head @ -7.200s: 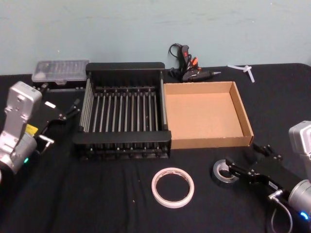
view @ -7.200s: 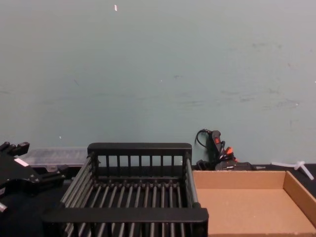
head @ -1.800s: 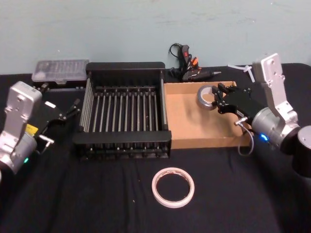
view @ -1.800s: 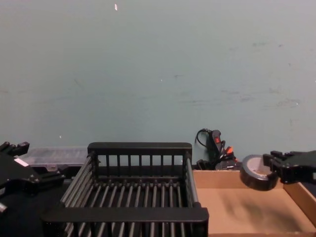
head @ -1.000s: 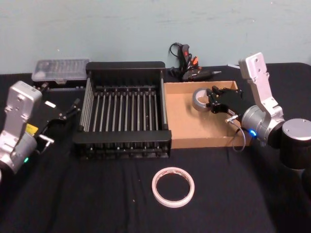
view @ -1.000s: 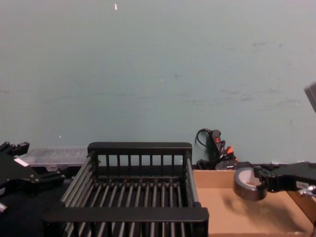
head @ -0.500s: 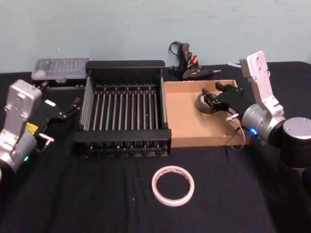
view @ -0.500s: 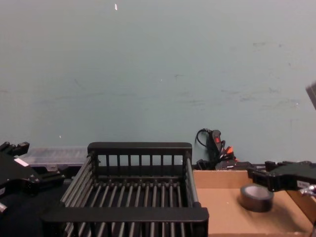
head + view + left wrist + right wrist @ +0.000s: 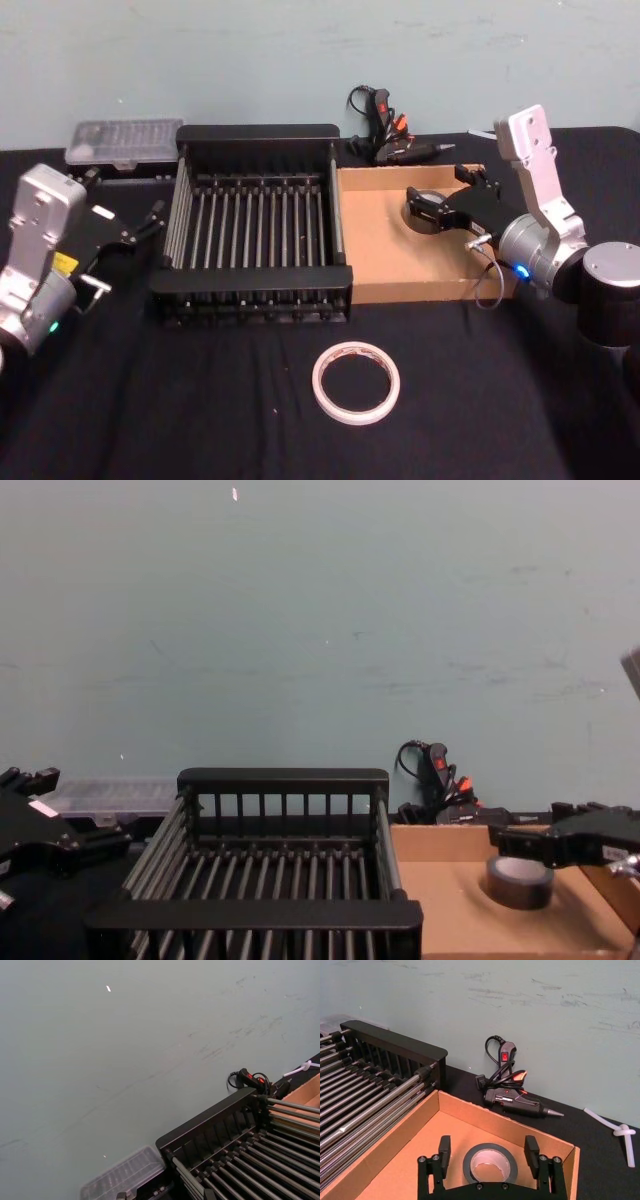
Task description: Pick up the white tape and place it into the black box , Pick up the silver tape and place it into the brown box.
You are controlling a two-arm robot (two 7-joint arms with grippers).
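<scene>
The silver tape (image 9: 424, 208) lies flat on the floor of the brown box (image 9: 385, 250), near its far wall. My right gripper (image 9: 440, 211) hovers just above it, open, with a finger on either side and neither touching the roll. In the right wrist view the silver tape (image 9: 489, 1162) sits between the two spread fingers (image 9: 444, 1148). From the chest, the silver tape (image 9: 520, 883) rests below my right gripper (image 9: 525, 842). The white tape (image 9: 355, 384) lies flat on the black cloth in front of the boxes. The black box (image 9: 255, 133) stands left of the brown one. My left gripper (image 9: 125, 250) is parked at the left, open.
A black glue gun (image 9: 385, 140) with its cord lies behind the brown box. A clear plastic case (image 9: 125, 145) sits behind the black box at the far left. A white plastic piece (image 9: 622, 1132) lies at the back right. A teal wall closes off the back.
My right gripper carried the silver tape over the brown box, lowered it and opened. The roll now lies on the box floor. The left arm and the white tape have not moved.
</scene>
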